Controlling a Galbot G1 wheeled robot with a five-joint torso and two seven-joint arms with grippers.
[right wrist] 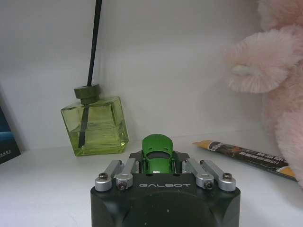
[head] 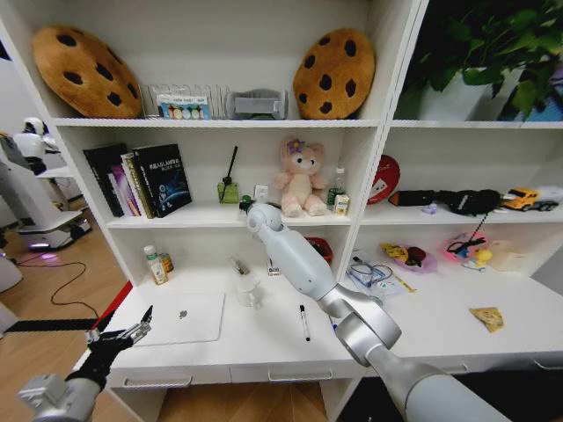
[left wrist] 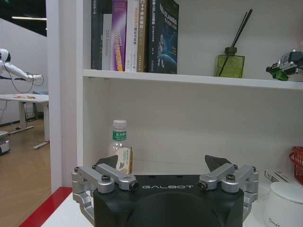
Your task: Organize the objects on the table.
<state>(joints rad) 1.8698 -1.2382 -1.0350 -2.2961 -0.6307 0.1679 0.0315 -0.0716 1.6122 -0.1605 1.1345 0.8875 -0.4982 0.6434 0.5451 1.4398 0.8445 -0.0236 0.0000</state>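
Your table (head: 264, 347) is far from tidy, so count the job as barely begun. The biggest loose thing, the silver laptop (head: 183, 318), lies shut and flat on the left part of the top, untouched. Right of it a white cup (head: 249, 291) stands toward the back, a black pen (head: 303, 322) lies near the middle, and the tan snack packet (head: 487, 317) sits well apart on the far right; a tangle of cable and small bits rests near the upright beside your right arm. That right gripper (right wrist: 158, 160) is up at the middle shelf (head: 211, 215), between the green scent bottle (right wrist: 95, 124) and the pink plush bear (right wrist: 279, 85), with its jaws closed on the small green toy car (right wrist: 157, 151); I judge you are mid-placement, since the car is not released yet. A wrapped stick packet (right wrist: 248, 157) lies on that shelf by the bear. Your left gripper (head: 123, 335) waits at the table's front left corner, jaws spread wide and holding nothing, a small bottle (left wrist: 119, 144) standing beyond it.
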